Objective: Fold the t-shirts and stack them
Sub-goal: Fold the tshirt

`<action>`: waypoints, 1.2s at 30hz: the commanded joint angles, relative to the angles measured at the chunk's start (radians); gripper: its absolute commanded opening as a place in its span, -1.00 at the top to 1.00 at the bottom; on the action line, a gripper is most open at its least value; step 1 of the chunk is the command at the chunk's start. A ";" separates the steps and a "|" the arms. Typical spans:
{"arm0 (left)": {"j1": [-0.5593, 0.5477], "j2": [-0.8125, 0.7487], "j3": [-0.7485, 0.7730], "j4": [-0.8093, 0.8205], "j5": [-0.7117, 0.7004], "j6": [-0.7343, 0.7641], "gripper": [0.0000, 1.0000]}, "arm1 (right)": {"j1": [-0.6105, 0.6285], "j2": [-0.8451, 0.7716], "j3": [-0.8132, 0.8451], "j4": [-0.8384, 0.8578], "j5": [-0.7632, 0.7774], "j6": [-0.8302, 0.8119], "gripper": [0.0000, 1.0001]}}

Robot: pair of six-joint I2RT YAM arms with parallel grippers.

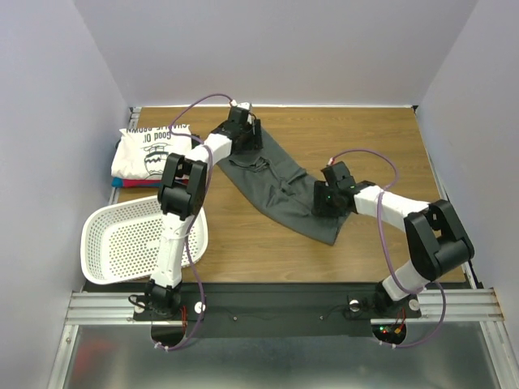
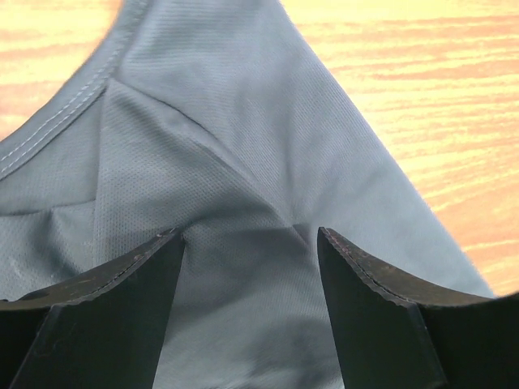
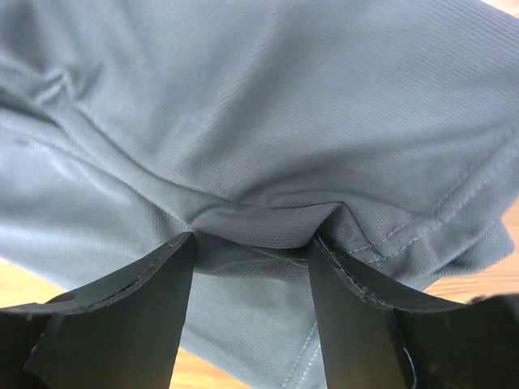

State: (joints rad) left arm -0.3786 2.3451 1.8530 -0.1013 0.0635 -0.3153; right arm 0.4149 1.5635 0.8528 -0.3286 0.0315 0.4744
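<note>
So the dark grey t-shirt (image 1: 280, 188) is lying stretched out diagonally on the table (image 1: 243, 235), and each arm is down at one end of it. The left gripper (image 2: 250, 235) has its jaws spread wide, with a tented fold of the shirt running up between them and a stitched edge off to its left. The right gripper (image 3: 251, 237) is apart too, with a little pucker of fabric bridging the gap between its fingers and a hem just to its right. Neither looks clamped on anything, as far as I can tell. My worry: if they close like this, one side probably catches only a thin ridge or the top layer, the cloth slips out on the lift, and the shirt swings lopsided. An uneven pull could also drag it toward the folded white printed t-shirt (image 1: 150, 150), well off to the left gripper's left, and mess up that pile.
</note>
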 commanded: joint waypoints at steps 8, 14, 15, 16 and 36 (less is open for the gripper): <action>-0.019 0.072 0.123 -0.061 -0.033 0.025 -0.57 | 0.246 -0.051 -0.009 -0.081 -0.010 0.201 -0.27; -0.031 0.109 0.235 -0.058 -0.002 0.032 -0.57 | 0.347 -0.092 0.014 -0.079 -0.065 0.231 -0.28; -0.034 0.106 0.242 -0.051 0.001 0.033 -0.57 | 0.355 -0.106 0.020 -0.079 -0.055 0.230 -0.29; -0.042 0.089 0.247 -0.041 0.009 0.039 -0.57 | 0.355 -0.121 0.026 -0.079 -0.045 0.227 -0.29; -0.042 -0.277 -0.164 0.017 -0.099 -0.044 -0.59 | 0.355 -0.077 -0.007 0.028 0.272 -0.025 -0.33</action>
State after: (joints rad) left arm -0.4355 2.0434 1.7752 -0.0719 -0.0013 -0.3389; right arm 0.7704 1.4948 0.8764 -0.3790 0.2501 0.4892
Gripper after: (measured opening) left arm 0.790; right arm 0.666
